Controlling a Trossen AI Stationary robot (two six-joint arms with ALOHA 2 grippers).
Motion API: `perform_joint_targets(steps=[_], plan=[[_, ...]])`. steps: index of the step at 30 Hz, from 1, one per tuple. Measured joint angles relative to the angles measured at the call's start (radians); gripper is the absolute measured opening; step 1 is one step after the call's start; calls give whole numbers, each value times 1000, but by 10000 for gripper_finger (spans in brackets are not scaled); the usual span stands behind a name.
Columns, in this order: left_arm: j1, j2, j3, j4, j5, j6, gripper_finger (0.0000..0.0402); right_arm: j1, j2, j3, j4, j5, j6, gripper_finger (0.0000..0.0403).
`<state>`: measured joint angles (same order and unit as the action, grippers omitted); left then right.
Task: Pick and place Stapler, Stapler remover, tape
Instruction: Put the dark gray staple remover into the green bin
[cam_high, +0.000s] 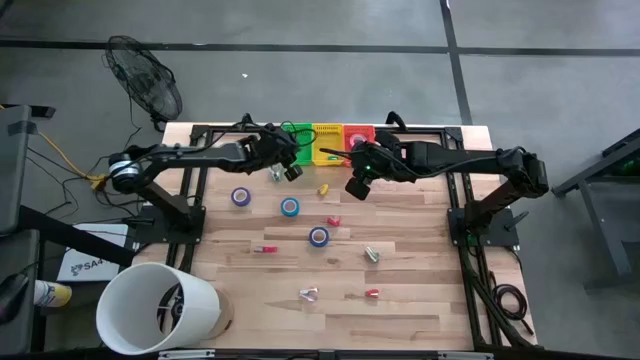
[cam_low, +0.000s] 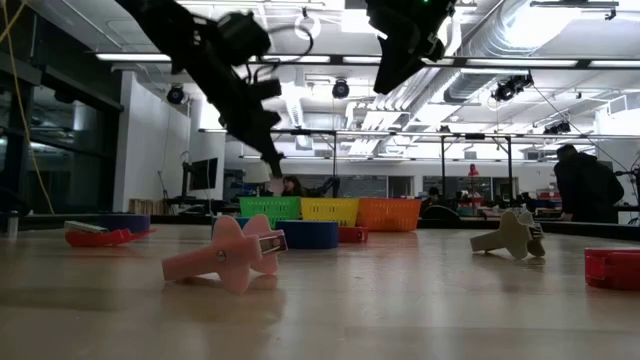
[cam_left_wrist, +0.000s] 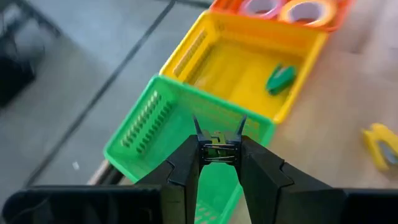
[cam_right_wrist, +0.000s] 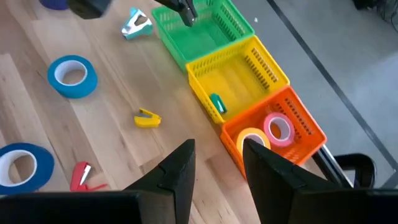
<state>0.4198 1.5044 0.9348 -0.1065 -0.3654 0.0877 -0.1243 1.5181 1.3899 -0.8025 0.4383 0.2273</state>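
Left gripper (cam_left_wrist: 219, 163) above green slotted plastic basket (cam_left_wrist: 155, 124), fingers pinching small dark metal claw-shaped staple remover (cam_left_wrist: 217, 148). Right gripper (cam_right_wrist: 219, 163) empty, fingers spread, hovering near orange basket (cam_right_wrist: 305, 121) (pink and yellow tape rolls (cam_right_wrist: 266, 132) inside). Yellow basket (cam_right_wrist: 239, 71) beside green basket holds green stapler (cam_right_wrist: 217, 103). Blue tape rolls (cam_right_wrist: 73, 76) on wooden table (cam_right_wrist: 37, 124), well apart from green basket.

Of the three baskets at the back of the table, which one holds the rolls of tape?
The orange basket, at the end of the row beside the yellow basket. It holds a yellow roll and a pink roll; the others hold no tape.
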Motion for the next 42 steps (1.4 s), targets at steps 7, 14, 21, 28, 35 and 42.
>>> perform_joint_targets(steps=[7, 14, 21, 28, 35, 42], plan=[[81, 76, 0, 5, 47, -122, 90, -1, 0, 0, -10, -1, 9, 126], [106, 89, 1, 13, 90, -138, 91, -1, 0, 0, -16, -6, 19, 126], [104, 89, 1, 14, 89, -137, 129, -1, 0, 0, -26, -11, 19, 126], [104, 89, 1, 15, 92, -138, 201, 0, 0, 0, -27, -28, 19, 126], [104, 89, 1, 37, 98, -138, 224, 0, 0, 0, -27, -47, 19, 126], [105, 89, 1, 37, 113, -147, 225, 1, 0, 0, -26, -75, 29, 126]])
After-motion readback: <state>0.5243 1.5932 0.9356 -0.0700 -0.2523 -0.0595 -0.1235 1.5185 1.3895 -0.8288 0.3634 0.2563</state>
